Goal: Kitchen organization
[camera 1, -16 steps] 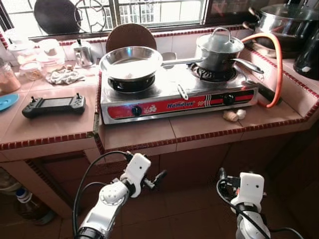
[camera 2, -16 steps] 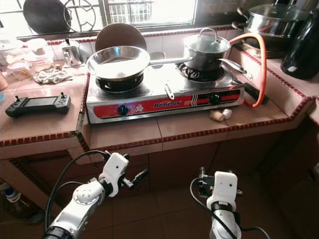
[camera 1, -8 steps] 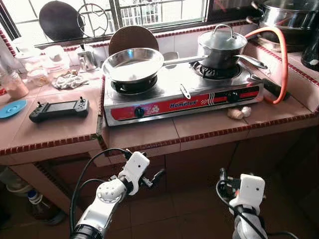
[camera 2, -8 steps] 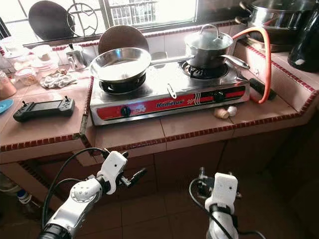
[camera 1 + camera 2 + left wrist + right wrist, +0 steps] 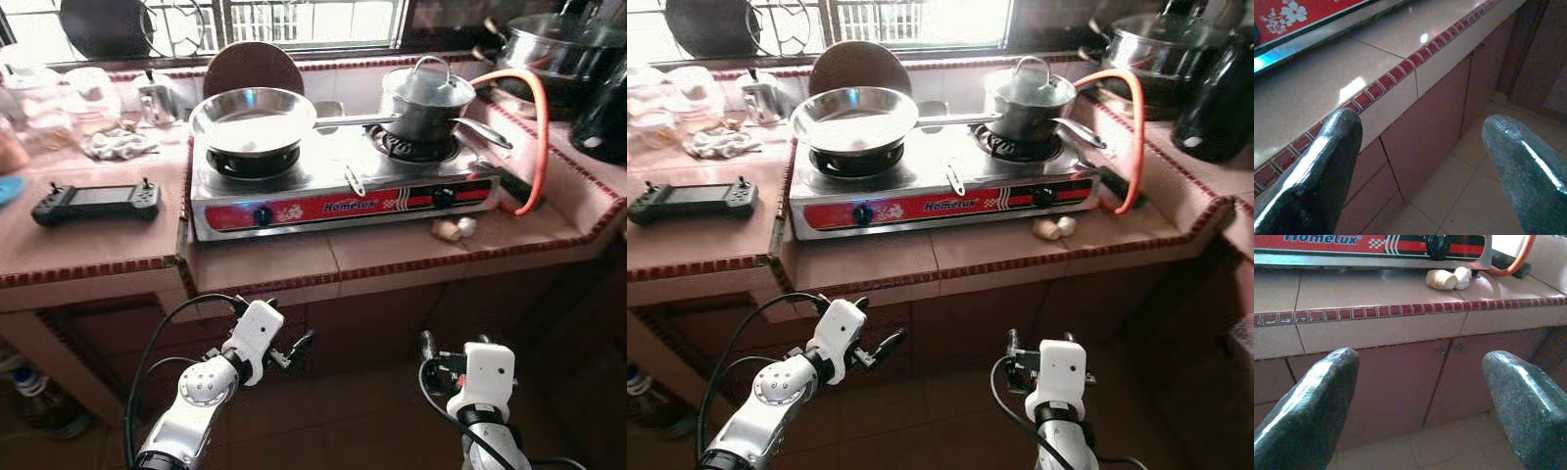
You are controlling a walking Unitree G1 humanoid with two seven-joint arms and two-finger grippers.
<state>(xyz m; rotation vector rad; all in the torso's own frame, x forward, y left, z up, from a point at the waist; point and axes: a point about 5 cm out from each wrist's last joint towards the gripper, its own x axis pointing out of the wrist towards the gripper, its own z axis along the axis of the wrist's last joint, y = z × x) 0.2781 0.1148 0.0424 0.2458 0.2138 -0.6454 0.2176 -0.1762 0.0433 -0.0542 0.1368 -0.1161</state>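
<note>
Steel pan sits on the stove, well above both spread tools.

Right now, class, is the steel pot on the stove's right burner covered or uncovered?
Covered. A domed metal lid with a loop handle sits on the pot, closing its rim, on the right burner of the stove.

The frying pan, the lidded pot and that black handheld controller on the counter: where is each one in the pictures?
Frying pan (image 5: 253, 117): left eye view, on the shiny inside of its bowl.
Lidded pot (image 5: 427, 93): left eye view, on the steel lid below the handle.
Black handheld controller (image 5: 96, 200): left eye view, on the middle of its body.
</note>
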